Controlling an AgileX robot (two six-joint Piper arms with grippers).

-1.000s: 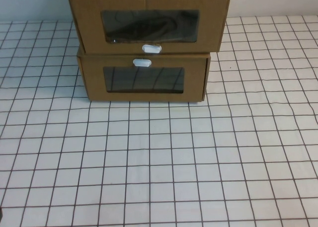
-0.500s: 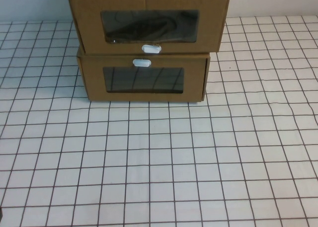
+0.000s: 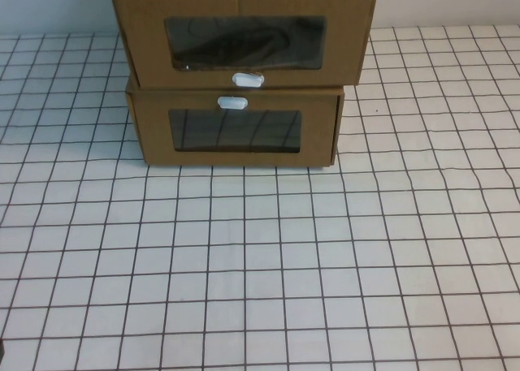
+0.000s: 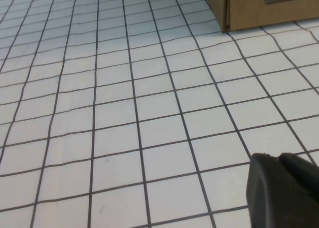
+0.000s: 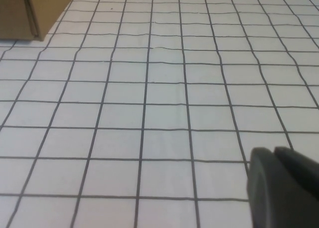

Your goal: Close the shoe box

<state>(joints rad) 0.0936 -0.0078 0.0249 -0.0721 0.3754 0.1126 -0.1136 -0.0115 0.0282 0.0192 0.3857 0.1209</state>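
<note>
The shoe box (image 3: 244,36) is the upper of two stacked brown cardboard boxes at the back of the table. Its front panel has a clear window with a white pull tab (image 3: 248,79) below it, and dark contents show through. The panel stands a little forward of the lower box's front. Neither gripper shows in the high view. My left gripper (image 4: 278,159) is shut and empty, low over the tablecloth, well short of the boxes. My right gripper (image 5: 274,153) is shut and empty, also low and far from them.
The lower cardboard box (image 3: 236,131) has its white tab (image 3: 231,102) above its window; its corners show in the left wrist view (image 4: 259,8) and the right wrist view (image 5: 25,8). A white tablecloth with a black grid (image 3: 260,265) covers the table.
</note>
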